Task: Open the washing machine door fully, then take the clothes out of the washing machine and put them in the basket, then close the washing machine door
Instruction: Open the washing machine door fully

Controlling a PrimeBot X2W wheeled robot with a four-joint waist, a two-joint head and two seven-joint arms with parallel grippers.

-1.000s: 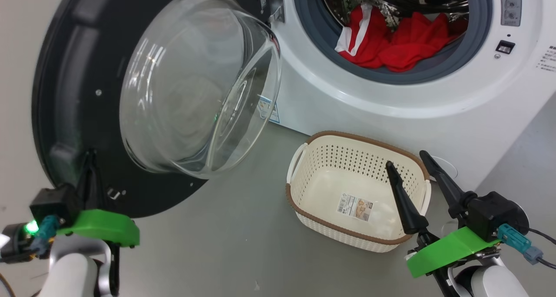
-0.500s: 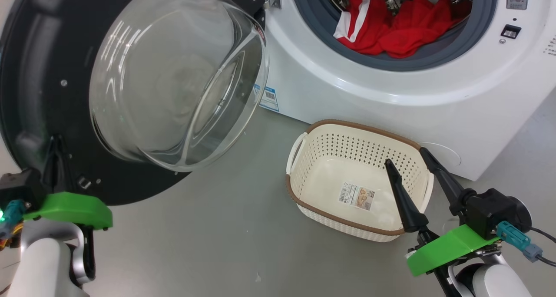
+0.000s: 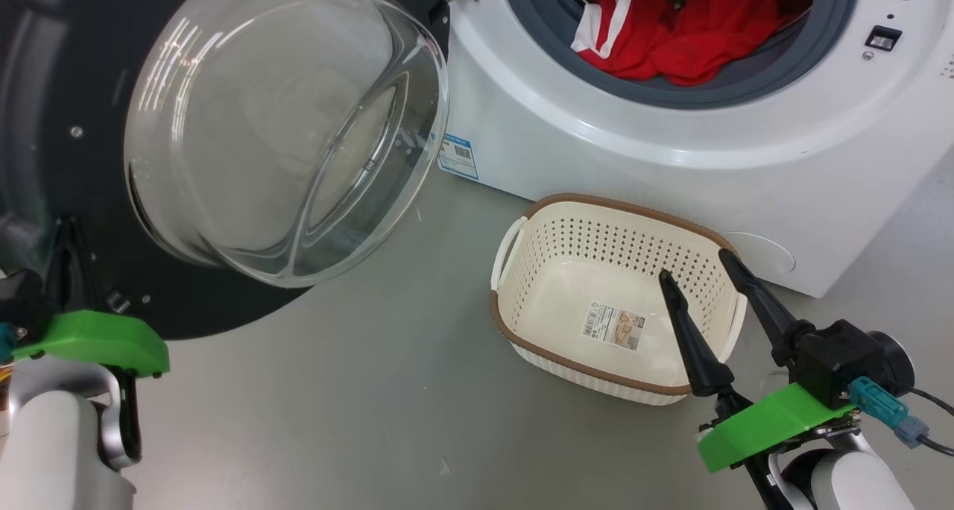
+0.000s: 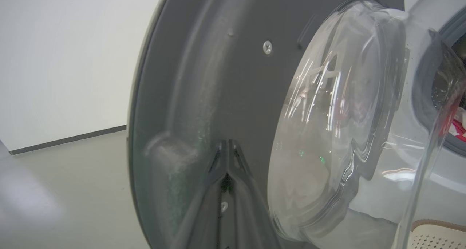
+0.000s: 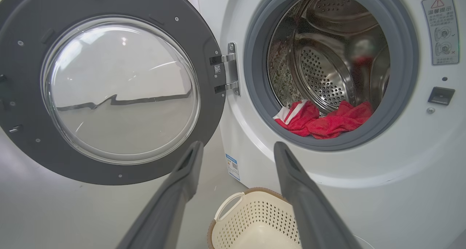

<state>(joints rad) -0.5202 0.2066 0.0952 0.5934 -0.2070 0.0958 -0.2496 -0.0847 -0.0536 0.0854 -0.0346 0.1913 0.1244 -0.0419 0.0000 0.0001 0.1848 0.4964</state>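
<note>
Washing machine door (image 3: 45, 122): open; left gripper (image 4: 226, 147), pressed together, tip at its dark inner face. Basket (image 3: 626, 206): below right gripper (image 3: 693, 264), spread, holding nothing. Clothes (image 3: 671, 44): in drum (image 5: 327, 59).

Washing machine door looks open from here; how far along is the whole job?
Done: the washing machine door is swung wide. In hand: the left gripper, shut, has its tips against the door's inner face, apparently pushing it fully open; the right gripper waits open near the basket. Left: the clothes lie in the washing machine, the basket is empty, and the door must then be closed.
</note>
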